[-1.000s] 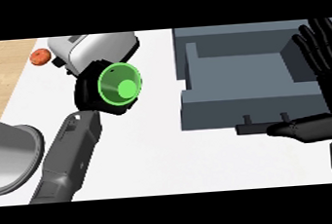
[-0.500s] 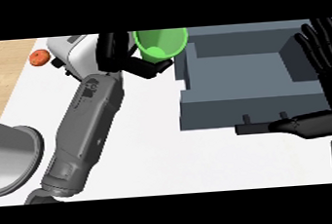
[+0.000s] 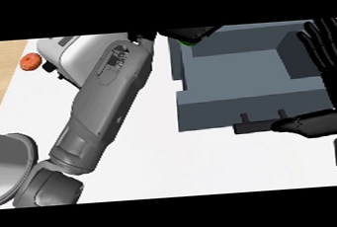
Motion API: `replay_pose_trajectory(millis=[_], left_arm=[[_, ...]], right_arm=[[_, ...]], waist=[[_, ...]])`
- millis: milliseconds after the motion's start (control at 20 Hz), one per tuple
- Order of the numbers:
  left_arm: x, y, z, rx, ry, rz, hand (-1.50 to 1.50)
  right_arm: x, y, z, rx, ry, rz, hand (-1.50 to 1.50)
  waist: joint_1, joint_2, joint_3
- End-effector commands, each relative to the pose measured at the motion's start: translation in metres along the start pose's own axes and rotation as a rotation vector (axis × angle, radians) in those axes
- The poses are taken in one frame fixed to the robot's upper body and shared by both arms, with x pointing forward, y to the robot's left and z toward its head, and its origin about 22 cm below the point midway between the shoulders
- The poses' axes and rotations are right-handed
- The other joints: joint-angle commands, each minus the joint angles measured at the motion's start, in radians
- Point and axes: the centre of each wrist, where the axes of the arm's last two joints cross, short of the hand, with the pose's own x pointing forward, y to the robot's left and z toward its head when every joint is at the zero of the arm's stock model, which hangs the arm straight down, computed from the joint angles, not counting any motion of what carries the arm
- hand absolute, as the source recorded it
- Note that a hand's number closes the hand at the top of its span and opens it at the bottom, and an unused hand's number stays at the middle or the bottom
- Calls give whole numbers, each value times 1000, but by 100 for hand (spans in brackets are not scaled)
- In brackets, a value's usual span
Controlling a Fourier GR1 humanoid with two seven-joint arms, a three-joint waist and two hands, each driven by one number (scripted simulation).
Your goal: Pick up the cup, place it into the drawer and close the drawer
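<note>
The open grey drawer (image 3: 200, 106) fills the upper right of the head view, its handle (image 3: 254, 127) pointing toward me. My left forearm stretches up across the counter, and my left hand (image 3: 191, 32) sits at the view's top edge over the drawer's far left corner. It is curled round the green cup (image 3: 188, 43), of which only a sliver shows under the fingers. My right hand (image 3: 330, 57) stands open at the right edge beside the drawer, fingers up, with its thumb (image 3: 307, 124) lying next to the handle.
A silver toaster (image 3: 69, 55) stands at the back left with a small orange-red fruit (image 3: 30, 62) beside it. A large grey pot (image 3: 3, 164) sits at the lower left edge. Wooden floor shows left of the white counter (image 3: 175, 169).
My left arm has carried the green cup up and to the right, from beside the toaster to above the drawer's far left corner. The right hand has stayed still.
</note>
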Motion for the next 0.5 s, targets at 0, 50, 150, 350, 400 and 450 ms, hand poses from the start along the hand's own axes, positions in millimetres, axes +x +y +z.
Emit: replay_pose_trajectory(millis=[0,50,150,350,400,450], left_arm=[[3,-18,-9,27,95,-92,150],[-1,-18,-9,23,111,-109,150],[-1,-20,-12,15,137,-131,150],[-27,-16,2,-32,232,-187,150],[-30,-18,5,-65,265,-189,150],[-32,-16,5,-84,279,-207,150]], right_arm=[[7,-2,-11,15,-28,-9,-150],[-2,-4,-3,32,-23,-13,-150],[-1,-11,-1,19,-33,-10,-150],[13,10,-9,73,-60,-32,-150],[8,13,-18,87,-47,-32,-150],[6,16,-7,66,-59,-40,-150]], waist=[[-30,7,0],[-34,10,1],[-44,13,1],[-92,21,1],[-106,25,1],[-102,26,1]])
